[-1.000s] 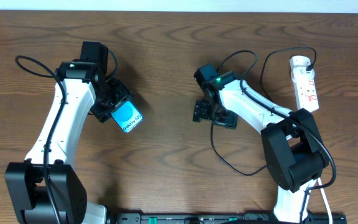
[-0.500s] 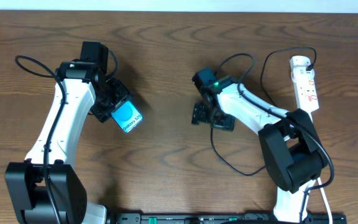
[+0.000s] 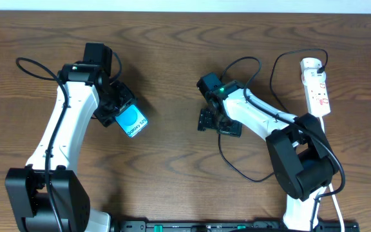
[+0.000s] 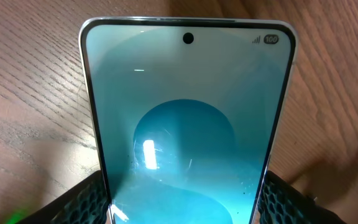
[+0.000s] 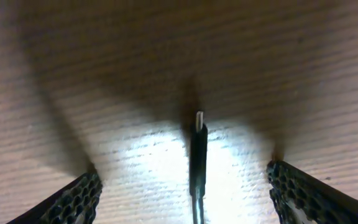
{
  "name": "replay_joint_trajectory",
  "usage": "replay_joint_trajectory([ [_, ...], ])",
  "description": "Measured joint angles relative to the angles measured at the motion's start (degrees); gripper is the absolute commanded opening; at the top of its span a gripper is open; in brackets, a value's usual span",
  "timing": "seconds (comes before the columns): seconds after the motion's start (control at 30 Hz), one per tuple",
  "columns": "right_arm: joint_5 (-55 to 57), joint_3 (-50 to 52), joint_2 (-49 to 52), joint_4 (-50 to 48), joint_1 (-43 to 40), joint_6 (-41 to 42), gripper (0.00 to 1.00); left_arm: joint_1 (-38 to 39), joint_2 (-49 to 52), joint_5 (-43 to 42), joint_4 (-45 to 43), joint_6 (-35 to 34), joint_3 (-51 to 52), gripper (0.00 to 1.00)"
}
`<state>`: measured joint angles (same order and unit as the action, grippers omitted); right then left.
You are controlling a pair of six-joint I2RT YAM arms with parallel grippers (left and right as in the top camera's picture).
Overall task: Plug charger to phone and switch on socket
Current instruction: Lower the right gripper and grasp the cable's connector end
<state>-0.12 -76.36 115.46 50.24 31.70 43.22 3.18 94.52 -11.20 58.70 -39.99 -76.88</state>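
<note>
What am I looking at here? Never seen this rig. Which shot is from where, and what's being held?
These are two white robot arms, a left arm and a right arm, at a wooden table. Each ends in a two-finger gripper.

The wide picture comes from a fixed camera above the table. The two close-ups come from a camera on each wrist, looking out past that arm's own fingers.

The left gripper clamps the phone, whose screen is lit blue. In the right-wrist close-up the right gripper is open. The small plug tip of the charger sits between its fingers and touches neither.

The white power strip lies on the right side of the table.
</note>
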Motion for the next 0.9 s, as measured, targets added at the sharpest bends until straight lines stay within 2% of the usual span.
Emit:
replay_joint_trajectory([
  [0.37,1.4,0.0,0.0,-1.4,0.0,-0.1,0.76,0.0,0.0,0.0,0.0,0.0,0.0,0.07],
  [0.63,2.4,0.0,0.0,-1.7,0.0,-0.1,0.60,0.0,0.0,0.0,0.0,0.4,0.0,0.07],
  [0.9,2.8,0.0,0.0,-2.0,0.0,-0.1,0.38,0.0,0.0,0.0,0.0,0.9,0.0,0.07],
])
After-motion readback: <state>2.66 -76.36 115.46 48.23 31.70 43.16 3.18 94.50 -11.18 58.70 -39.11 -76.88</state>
